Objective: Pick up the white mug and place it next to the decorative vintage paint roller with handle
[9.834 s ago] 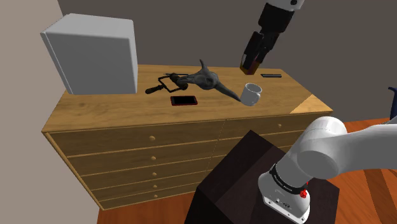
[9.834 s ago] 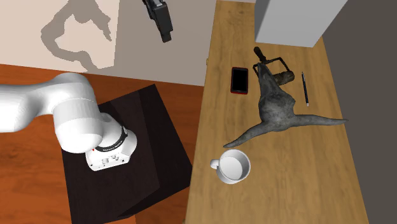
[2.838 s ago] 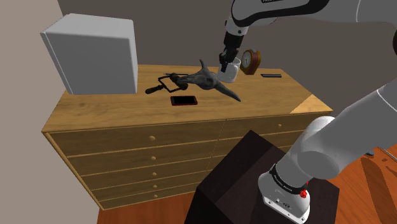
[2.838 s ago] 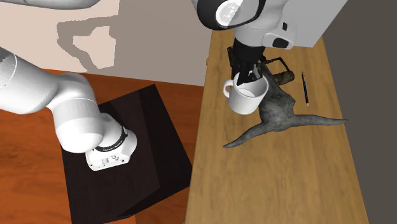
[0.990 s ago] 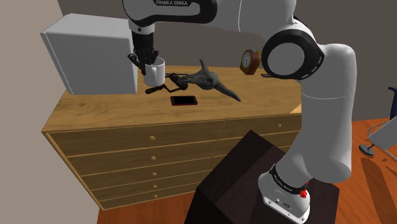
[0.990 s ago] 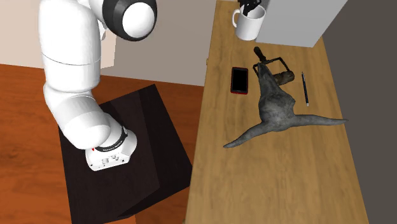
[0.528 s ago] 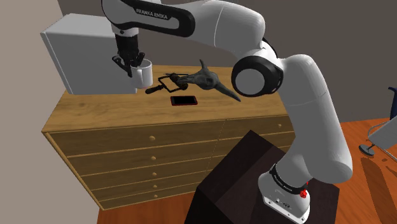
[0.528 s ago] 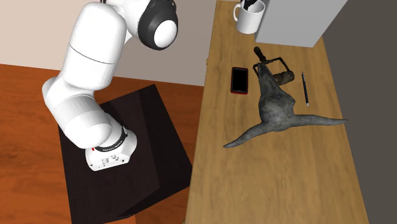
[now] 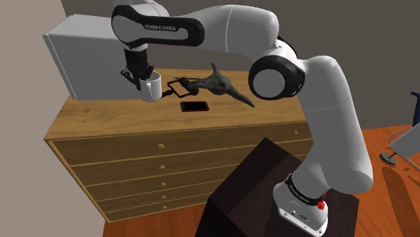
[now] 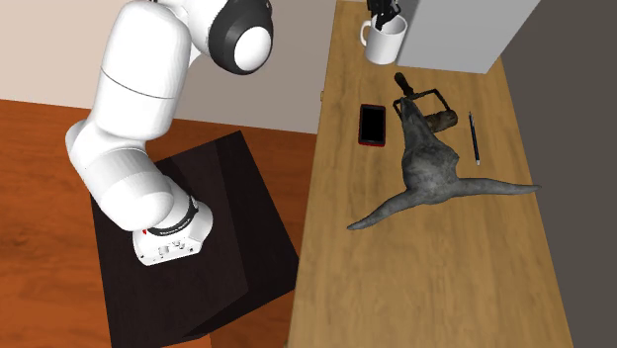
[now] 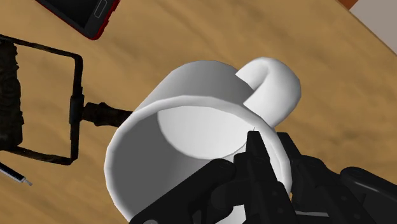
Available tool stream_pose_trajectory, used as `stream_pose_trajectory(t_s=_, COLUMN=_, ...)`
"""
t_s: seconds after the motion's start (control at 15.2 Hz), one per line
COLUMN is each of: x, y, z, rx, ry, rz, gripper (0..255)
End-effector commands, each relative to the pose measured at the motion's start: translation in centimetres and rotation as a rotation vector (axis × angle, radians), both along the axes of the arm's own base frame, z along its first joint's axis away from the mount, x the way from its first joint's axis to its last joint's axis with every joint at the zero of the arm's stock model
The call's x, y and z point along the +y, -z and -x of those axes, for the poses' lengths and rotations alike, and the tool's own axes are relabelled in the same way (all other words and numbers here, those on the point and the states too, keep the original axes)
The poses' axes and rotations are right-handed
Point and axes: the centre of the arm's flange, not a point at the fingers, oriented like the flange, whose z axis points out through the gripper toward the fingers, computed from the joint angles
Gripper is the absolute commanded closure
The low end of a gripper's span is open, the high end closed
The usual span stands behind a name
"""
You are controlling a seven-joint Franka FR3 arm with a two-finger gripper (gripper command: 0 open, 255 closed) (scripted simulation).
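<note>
Fingers (image 11: pixel 257 165) of the black tool (image 11: pixel 269 139) are clamped on the rim of the white mug (image 11: pixel 184 121), one inside the cup and one outside it, right beside the mug's ear (image 11: pixel 273 83).

In the shoulder view the tool (image 9: pixel 141 75) hangs from the white arm (image 9: pixel 229 30). It holds the mug (image 9: pixel 153 88) upright, low over the wooden desk (image 9: pixel 269 111), in front of the white box (image 9: pixel 101 54). Whether the mug's base touches the wood is hard to say from here.

The mug is just beside the dark paint roller (image 9: pixel 176 87), at the end of its grip. In the wrist view that grip (image 11: pixel 105 113) seems to reach the mug's wall, with the roller's wire frame (image 11: pixel 70 108) beyond it.

From above, in the second exterior view, the mug (image 10: pixel 386 42) stands between the white box (image 10: pixel 465 35) and the desk's (image 10: pixel 336 247) front edge, with the roller (image 10: pixel 420 99) close by. A black phone (image 10: pixel 372 125) with a red rim lies flat near the roller, apart from the mug. A grey horned skull (image 10: pixel 430 163) lies against the roller's drum end. A thin pen (image 10: pixel 475 136) lies past it, toward the wall.
</note>
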Motion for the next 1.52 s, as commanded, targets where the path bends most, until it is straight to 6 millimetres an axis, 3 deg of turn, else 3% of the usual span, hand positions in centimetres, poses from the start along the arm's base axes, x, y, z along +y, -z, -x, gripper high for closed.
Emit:
stream_pose_trajectory(t_s=0.0, x=0.0, y=1.0, z=0.0, rx=-0.001, ry=0.0, rz=0.0, gripper=255)
stream_pose_trajectory(t_s=0.59, x=0.0, y=6.2, z=0.0, rx=-0.001, ry=0.0, rz=0.0, gripper=255)
stream_pose_trajectory(t_s=1.12, x=0.0, y=6.2, z=0.0, rx=-0.001, ry=0.0, rz=0.0, gripper=255)
stream_pose_trajectory(t_s=1.19, x=0.0, y=6.2, z=0.0, rx=-0.001, ry=0.0, rz=0.0, gripper=0)
stream_pose_trajectory(t_s=1.45, x=0.0, y=6.2, z=0.0, rx=-0.001, ry=0.0, rz=0.0, gripper=0)
